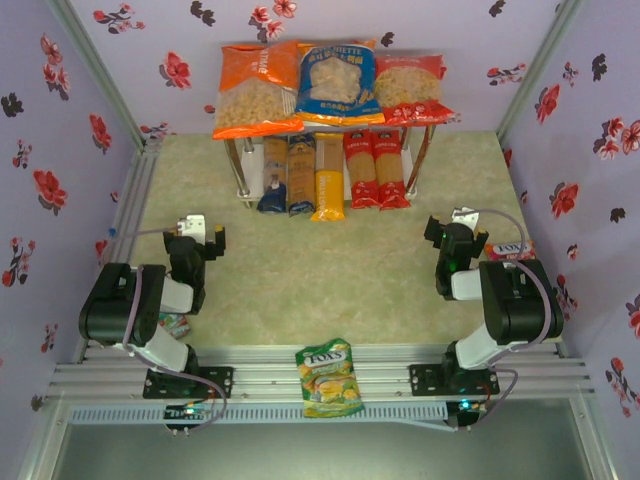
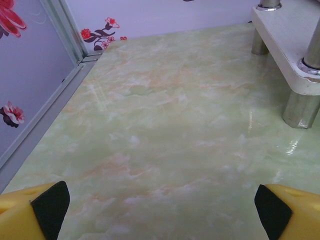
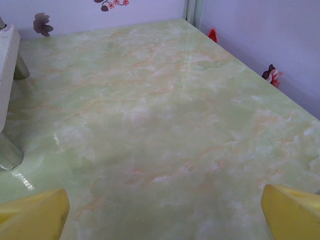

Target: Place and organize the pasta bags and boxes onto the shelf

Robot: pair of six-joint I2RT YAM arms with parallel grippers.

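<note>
On the top board of the shelf (image 1: 241,178) lie three bags side by side: orange (image 1: 258,90), blue-and-orange (image 1: 337,80) and red (image 1: 410,88). Its lower board carries the pasta boxes in a row: two brown ones with dark blue ends (image 1: 274,175) (image 1: 301,175), a yellow one (image 1: 329,180) and two red ones (image 1: 359,168) (image 1: 388,168). My left gripper (image 1: 200,235) (image 2: 160,205) hovers open over bare table, left of and nearer than the shelf (image 2: 285,45). My right gripper (image 1: 445,232) (image 3: 165,210) is open too, right of the shelf (image 3: 7,65), holding nothing.
A green-yellow Fox's candy bag (image 1: 328,378) lies on the front rail between the arm bases. A red-pink candy bag (image 1: 510,250) sits by the right arm, and another small pack (image 1: 175,325) by the left arm. Floral walls close three sides.
</note>
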